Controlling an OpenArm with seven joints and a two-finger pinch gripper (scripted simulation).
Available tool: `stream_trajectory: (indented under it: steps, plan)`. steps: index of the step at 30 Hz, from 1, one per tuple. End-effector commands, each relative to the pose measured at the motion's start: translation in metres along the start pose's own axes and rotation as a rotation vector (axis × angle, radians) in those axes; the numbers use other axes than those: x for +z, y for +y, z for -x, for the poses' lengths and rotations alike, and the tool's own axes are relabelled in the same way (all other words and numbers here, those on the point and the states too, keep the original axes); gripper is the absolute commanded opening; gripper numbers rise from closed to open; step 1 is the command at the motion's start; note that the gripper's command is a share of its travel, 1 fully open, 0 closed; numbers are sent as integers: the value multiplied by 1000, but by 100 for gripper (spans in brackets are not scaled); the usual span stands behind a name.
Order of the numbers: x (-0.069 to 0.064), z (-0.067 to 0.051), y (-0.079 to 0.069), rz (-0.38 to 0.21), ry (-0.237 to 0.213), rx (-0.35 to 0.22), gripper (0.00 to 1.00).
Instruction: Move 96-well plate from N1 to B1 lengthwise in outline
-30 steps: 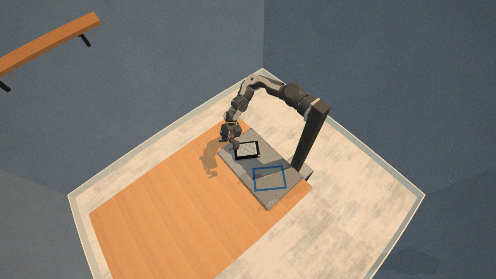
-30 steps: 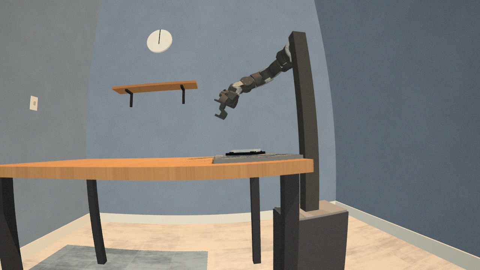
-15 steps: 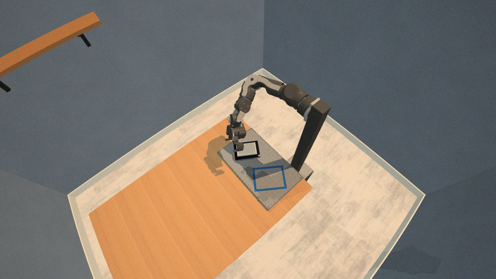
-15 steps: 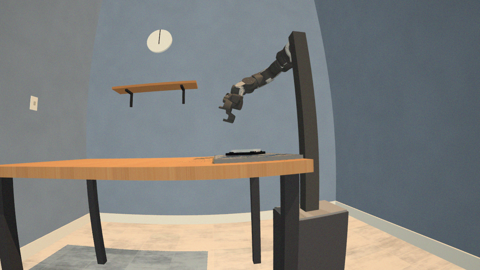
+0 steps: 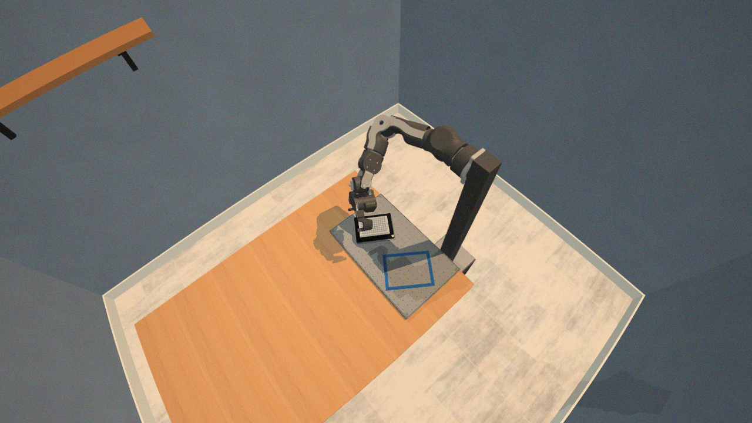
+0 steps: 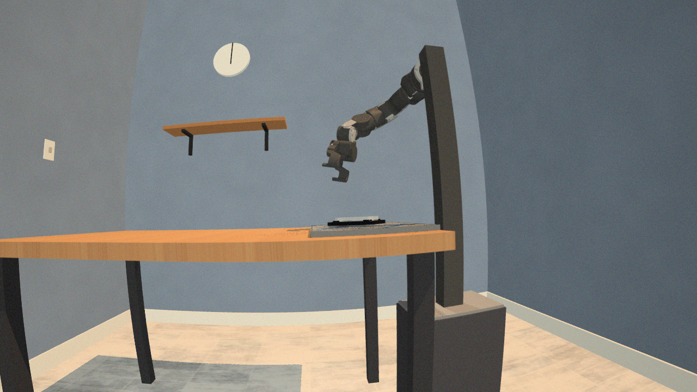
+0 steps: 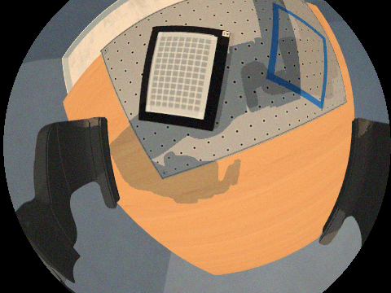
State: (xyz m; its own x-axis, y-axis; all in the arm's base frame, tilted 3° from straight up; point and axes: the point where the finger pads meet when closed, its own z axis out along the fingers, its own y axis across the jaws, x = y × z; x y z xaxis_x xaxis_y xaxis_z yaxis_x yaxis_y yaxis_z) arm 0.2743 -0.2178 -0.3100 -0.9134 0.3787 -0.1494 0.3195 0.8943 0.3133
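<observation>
The white 96-well plate (image 5: pixel 376 226) lies flat in the black plate nest (image 5: pixel 373 228) on the grey perforated deck (image 5: pixel 395 253). It also shows in the wrist view (image 7: pixel 182 73) and side-on in the exterior view (image 6: pixel 355 219). The blue taped outline (image 5: pixel 408 269) lies on the deck nearer the arm's column, empty; the wrist view shows it (image 7: pixel 298 54) too. My gripper (image 6: pixel 339 174) is open and empty. It hangs well above the table, near the nest's far end, tilted. Its two dark fingers frame the wrist view (image 7: pixel 217 190).
The arm's dark column (image 5: pixel 467 207) stands beside the deck at the table's edge. The orange table (image 5: pixel 273 294) stretches away from the deck. A wall shelf (image 6: pixel 225 126) hangs behind, well off from the arm.
</observation>
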Motion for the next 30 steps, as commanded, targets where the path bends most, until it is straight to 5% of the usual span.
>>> stream_trajectory:
  steps: [1, 13, 18, 30]
  plan:
    - [5, -7, -12, -93, 29, 66, 77]
    - [5, -7, -12, -93, 29, 66, 77]
    - [24, -42, -32, -278, 149, 194, 77]
    - [24, -42, -32, -278, 149, 194, 77]
